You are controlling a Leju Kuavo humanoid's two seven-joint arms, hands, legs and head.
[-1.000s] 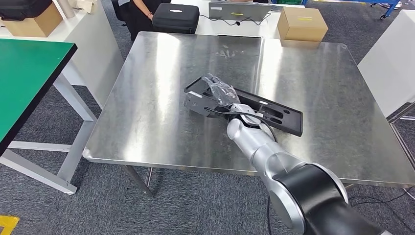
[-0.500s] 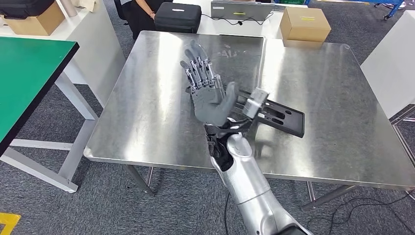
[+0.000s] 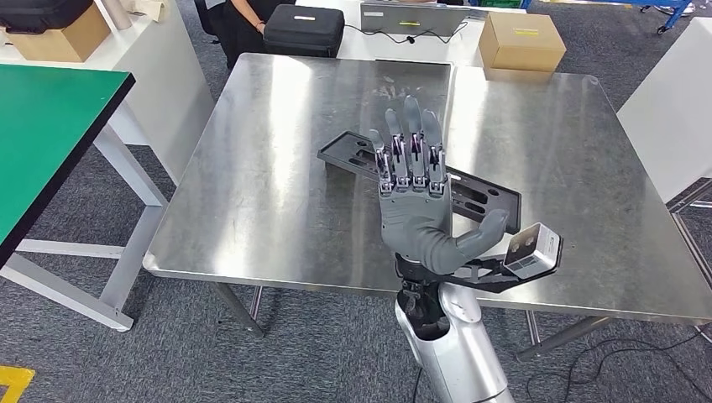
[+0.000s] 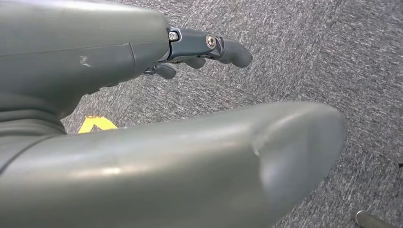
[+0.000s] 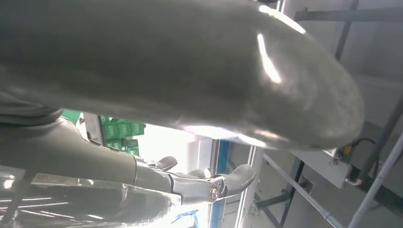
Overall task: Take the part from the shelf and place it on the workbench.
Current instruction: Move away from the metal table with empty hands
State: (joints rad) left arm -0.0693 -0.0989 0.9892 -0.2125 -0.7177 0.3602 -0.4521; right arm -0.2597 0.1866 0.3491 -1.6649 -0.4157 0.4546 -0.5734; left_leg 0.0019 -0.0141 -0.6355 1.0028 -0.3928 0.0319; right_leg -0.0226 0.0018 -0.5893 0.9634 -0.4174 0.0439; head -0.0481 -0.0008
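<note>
The part [image 3: 348,152] is a long flat black plate with slots, lying on the steel workbench [image 3: 260,185] near its middle. My right hand [image 3: 413,201] is raised above the bench in front of the plate, palm toward the head camera, fingers straight and apart, holding nothing. It hides the plate's middle; the plate's near end [image 3: 491,200] shows to its right. In the right wrist view the same hand [image 5: 190,183] is empty. My left hand [image 4: 142,123] hangs over grey carpet with its fingers [image 4: 223,47] extended and nothing in it.
A green-topped table [image 3: 50,126] stands to the left of the bench. Behind the bench are a cardboard box [image 3: 519,40], a black case [image 3: 302,29] and a person [image 3: 239,21]. A white table [image 3: 672,109] is at the right.
My right hand has let go of the part, risen off the bench and drawn back toward the near edge with its palm turned to the camera. The part stays flat on the workbench.
</note>
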